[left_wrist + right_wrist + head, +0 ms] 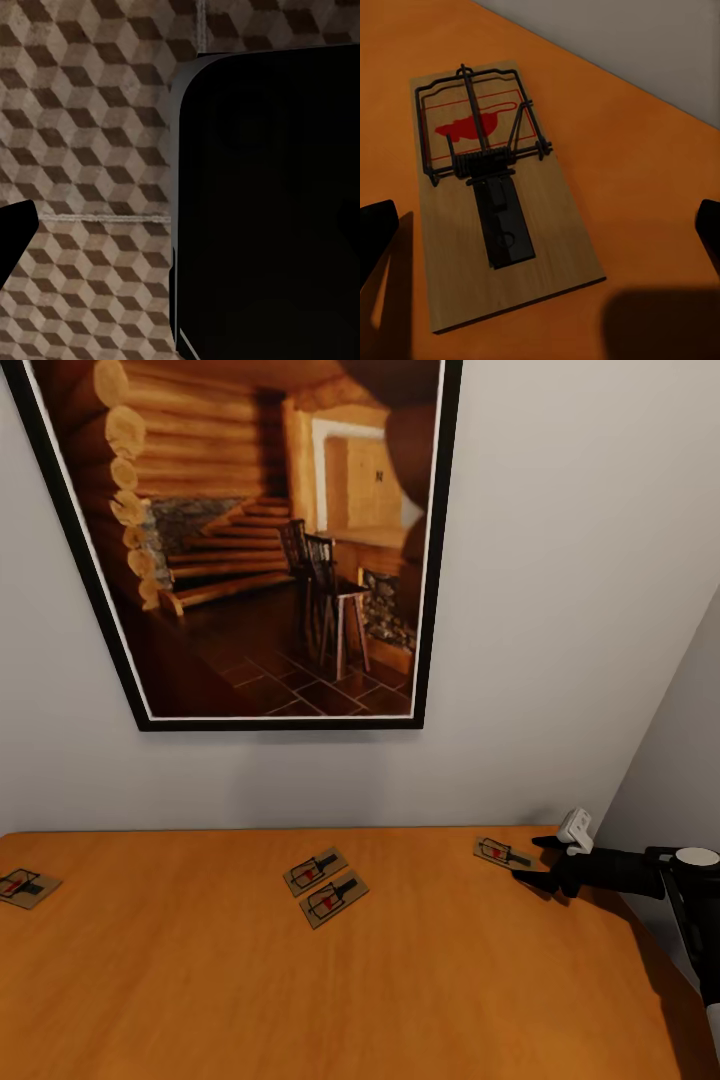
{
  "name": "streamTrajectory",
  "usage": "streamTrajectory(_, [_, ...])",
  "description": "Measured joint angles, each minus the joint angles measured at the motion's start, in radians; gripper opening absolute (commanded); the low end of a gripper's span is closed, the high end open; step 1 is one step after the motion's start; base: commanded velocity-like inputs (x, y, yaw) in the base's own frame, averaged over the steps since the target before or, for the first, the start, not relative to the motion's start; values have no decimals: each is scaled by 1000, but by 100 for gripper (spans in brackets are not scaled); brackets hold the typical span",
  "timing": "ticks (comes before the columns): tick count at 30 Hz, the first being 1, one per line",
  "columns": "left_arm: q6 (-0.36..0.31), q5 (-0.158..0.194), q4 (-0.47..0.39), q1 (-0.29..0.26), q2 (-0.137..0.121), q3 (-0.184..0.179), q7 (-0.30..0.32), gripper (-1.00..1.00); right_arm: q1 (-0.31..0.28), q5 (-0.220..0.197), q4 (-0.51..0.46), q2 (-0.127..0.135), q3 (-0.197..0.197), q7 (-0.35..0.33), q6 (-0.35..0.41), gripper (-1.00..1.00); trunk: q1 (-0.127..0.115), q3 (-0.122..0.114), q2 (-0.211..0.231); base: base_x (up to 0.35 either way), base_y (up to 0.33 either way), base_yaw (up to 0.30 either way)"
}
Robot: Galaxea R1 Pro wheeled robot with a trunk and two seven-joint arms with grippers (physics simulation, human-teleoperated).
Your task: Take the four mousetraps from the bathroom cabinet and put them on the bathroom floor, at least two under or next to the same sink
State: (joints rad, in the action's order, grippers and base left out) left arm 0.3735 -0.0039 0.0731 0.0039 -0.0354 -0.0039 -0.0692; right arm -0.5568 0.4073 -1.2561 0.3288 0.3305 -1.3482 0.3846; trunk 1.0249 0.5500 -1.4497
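1. Right gripper [532,862] is hovering with its fingers spread wide around the near end of the right-hand mousetrap [502,853], nothing held. In the right wrist view the trap [491,191] is lying flat between the two finger tips [375,232].
2. Risk: the board is thin and flat on the worktop [300,1000] of the cabinet, so the fingers are likely scraping the wood or sliding the trap instead of pinching it. A push is probably sending it toward the wall [560,610] just behind the trap.
3. Risk: closing on the dark metal parts [480,150] instead of the board edges is likely giving a tilted, slipping hold.
4. Left of that trap, two mousetraps [315,871] [334,899] are lying side by side, touching or nearly so. Grabbing one is probably nudging the other.
5. The fourth trap [22,885] is sitting far left of the held-for trap, at the picture edge, likely needing a reach or base move.
6. Left wrist view is showing the bathroom floor [90,150] beside a dark body [270,210]; cannot tell the left fingers' state. All four traps are not yet on the floor.
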Motion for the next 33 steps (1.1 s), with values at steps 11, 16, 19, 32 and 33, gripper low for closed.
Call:
streamTrajectory(11, [0, 0, 0, 0, 0, 0, 0, 100, 0, 0, 0, 0, 0, 0, 0, 100, 0, 0, 0, 0, 0, 0])
streamTrajectory(16, [0, 0, 0, 0, 0, 0, 0, 100, 0, 0, 0, 0, 0, 0, 0, 100, 0, 0, 0, 0, 0, 0])
streamTrajectory(19, [0, 0, 0, 0, 0, 0, 0, 100, 0, 0, 0, 0, 0, 0, 0, 100, 0, 0, 0, 0, 0, 0])
streamTrajectory(32, [0, 0, 0, 0, 0, 0, 0, 100, 0, 0, 0, 0, 0, 0, 0, 100, 0, 0, 0, 0, 0, 0])
streamTrajectory(33, [0, 0, 0, 0, 0, 0, 0, 100, 0, 0, 0, 0, 0, 0, 0, 100, 0, 0, 0, 0, 0, 0])
